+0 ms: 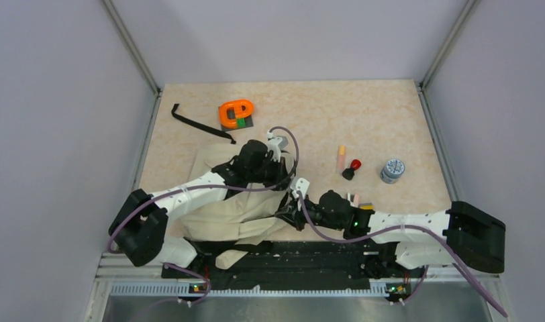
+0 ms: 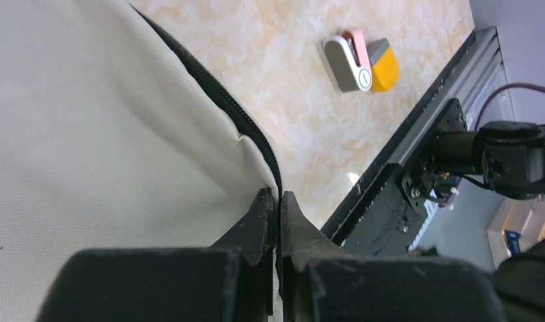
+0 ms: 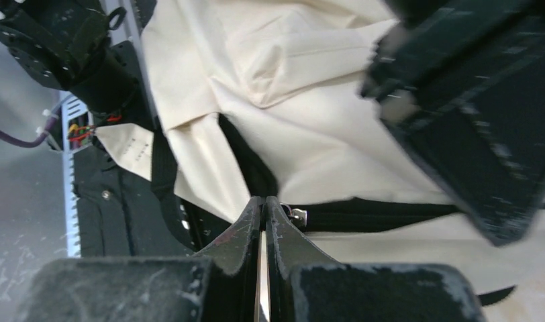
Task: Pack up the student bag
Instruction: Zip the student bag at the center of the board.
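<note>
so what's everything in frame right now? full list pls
student bag: 1, beige with black zipper lines, near left-centre, under both arms
strap: 1, black, loose, far left
loop-shaped item: 1, orange with green and grey at its base, far left, beside the strap
stick: 1, peach, right of centre
small knob-like piece: 1, red and black, next to the stick
round container: 1, grey-blue, right
small pieces: count unclear, grey-white, pink and yellow, touching, near the right arm
table: 1, beige marbled
left gripper: 1, black, shut on the student bag's zipper edge
right gripper: 1, black, shut on the student bag at its zipper line
</note>
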Robot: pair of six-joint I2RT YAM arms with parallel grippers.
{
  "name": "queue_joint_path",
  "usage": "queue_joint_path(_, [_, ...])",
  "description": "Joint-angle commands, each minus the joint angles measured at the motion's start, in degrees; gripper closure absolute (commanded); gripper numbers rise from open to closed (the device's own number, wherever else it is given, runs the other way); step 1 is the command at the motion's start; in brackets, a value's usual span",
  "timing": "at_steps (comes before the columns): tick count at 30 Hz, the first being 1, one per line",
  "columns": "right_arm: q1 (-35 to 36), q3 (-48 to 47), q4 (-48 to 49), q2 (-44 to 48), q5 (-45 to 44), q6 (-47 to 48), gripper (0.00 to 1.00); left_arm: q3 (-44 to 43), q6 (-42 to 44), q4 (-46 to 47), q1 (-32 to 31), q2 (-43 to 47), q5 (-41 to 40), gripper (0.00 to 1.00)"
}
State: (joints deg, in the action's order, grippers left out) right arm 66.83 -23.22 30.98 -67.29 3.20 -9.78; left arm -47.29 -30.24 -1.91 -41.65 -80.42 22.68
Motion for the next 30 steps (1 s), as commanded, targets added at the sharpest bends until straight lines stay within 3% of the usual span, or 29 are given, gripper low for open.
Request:
queue_joint_path(1, [3.83,-3.89,5.04,-2.5,3.74,-2.1,1.0,-6.85,1.87,12.51,-0.04,-0.53,-5.97,1.0])
queue_joint_path(8, [6.15,-5.62,6.82,-6.34,2.84,-2.47,1.0,-8.21,1.55,18.03,0.72,-1.84,-12.1,1.0])
queue_joint_path(18, [6.39,-4.96,6.16,-6.24,-4.39,-2.82,1.0,-5.18,0.16,26.44,4.01,0.61,-30.25,1.0])
queue_joint_path(25, [6.11,-5.0,5.48,-4.57,-9.06,0.31,1.0,-4.92,1.12,26.82,6.35,2.62,-30.44,1.0])
queue_joint_path(27, [5.39,-4.62,6.17,-4.23,-9.19,0.3,1.0,-5.23,2.64,24.62,6.38,3.68,-26.87,0.88])
queue_joint_path(30, [4.53,-3.42,7.35,-4.13,-8.67,0.24,1.0,-5.31,4.92,18.44,6.35,6.82,-23.24,0.62])
